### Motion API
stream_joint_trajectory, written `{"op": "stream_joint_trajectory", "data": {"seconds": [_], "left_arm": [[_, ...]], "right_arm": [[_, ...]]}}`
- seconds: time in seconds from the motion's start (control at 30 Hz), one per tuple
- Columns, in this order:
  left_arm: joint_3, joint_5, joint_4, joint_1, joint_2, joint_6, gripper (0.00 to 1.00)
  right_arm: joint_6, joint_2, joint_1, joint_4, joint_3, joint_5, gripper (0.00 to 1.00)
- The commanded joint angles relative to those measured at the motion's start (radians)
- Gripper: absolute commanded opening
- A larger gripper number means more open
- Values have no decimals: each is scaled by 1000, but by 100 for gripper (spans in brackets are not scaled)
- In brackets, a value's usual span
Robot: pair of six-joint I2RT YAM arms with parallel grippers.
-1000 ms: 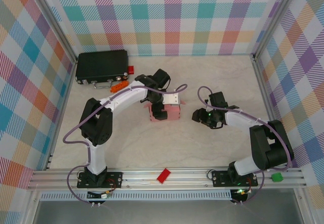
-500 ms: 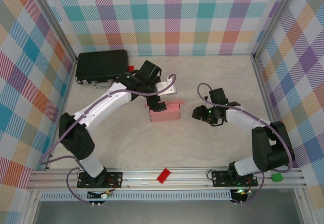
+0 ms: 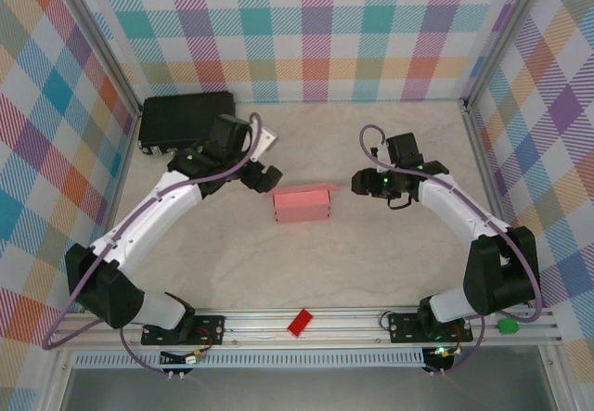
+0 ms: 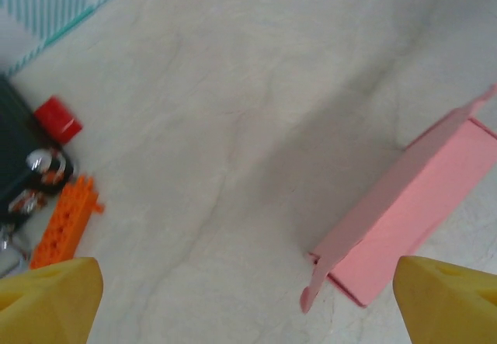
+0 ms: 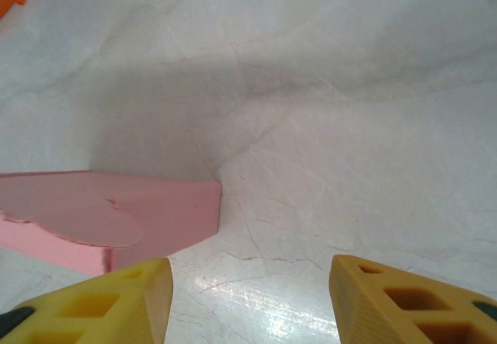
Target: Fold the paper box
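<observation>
Right now the small pale-pink paper box [image 3: 302, 207] is sitting near the middle of the pale marbled table [image 3: 390, 272], well away from every edge. One long thin flap [image 3: 302, 189] is standing up a little along its far side. The box is lying between the two robot grippers, and neither one is touching it.

The left gripper [image 4: 248, 305] is hanging over the table to the left of the box, a bit nearer the far edge. Its yellow fingers [image 4: 46, 301] are spreading wide apart, and nothing is sitting between them. From the left wrist, the box is showing off to the right side, ahead of one finger.

The right gripper [image 5: 248, 293] is waiting to the right of the box, near it but apart. Its fingers are standing open too, holding nothing. From the right wrist, the box is lying low on the left side.

A big black case [image 3: 181, 119] is resting by the far left corner of the table, with a little red block [image 4: 58, 119] and an orange bumpy piece [image 4: 66, 220] just beside it.
</observation>
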Motion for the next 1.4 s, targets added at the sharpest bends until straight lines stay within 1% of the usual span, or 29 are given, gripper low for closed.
{"op": "stream_joint_trajectory", "data": {"seconds": [0.0,0.13,0.3,0.37,0.4,0.5,0.57,0.63,0.73,0.83,0.87,1.37], "left_arm": [[-54,26,-10,21,-48,-125,95],[-99,59,-34,37,-58,-136,94],[-133,141,-78,42,-43,-135,88],[-146,157,-84,44,-35,-135,83],[-150,162,-87,45,-28,-136,79],[-152,175,-93,50,-11,-141,76],[-152,188,-93,56,1,-141,72],[-152,201,-92,65,15,-141,66],[-147,229,-94,75,37,-135,61],[-146,237,-88,78,56,-131,60],[-146,243,-87,78,61,-128,58],[-122,276,-76,78,128,-118,51]], "right_arm": [[-99,1,-5,-72,61,-52,57],[-162,11,-5,-98,107,-96,57],[-328,19,-2,-103,114,-192,55],[-414,21,-1,-115,111,-236,55],[-448,23,1,-119,111,-250,55],[-528,31,6,-136,118,-286,54],[-574,38,8,-141,121,-300,54],[-612,47,14,-146,127,-309,52],[-664,71,22,-159,143,-312,51],[-694,105,29,-181,173,-295,51],[-700,117,31,-186,184,-289,51],[-740,232,84,-247,285,-253,51]]}}
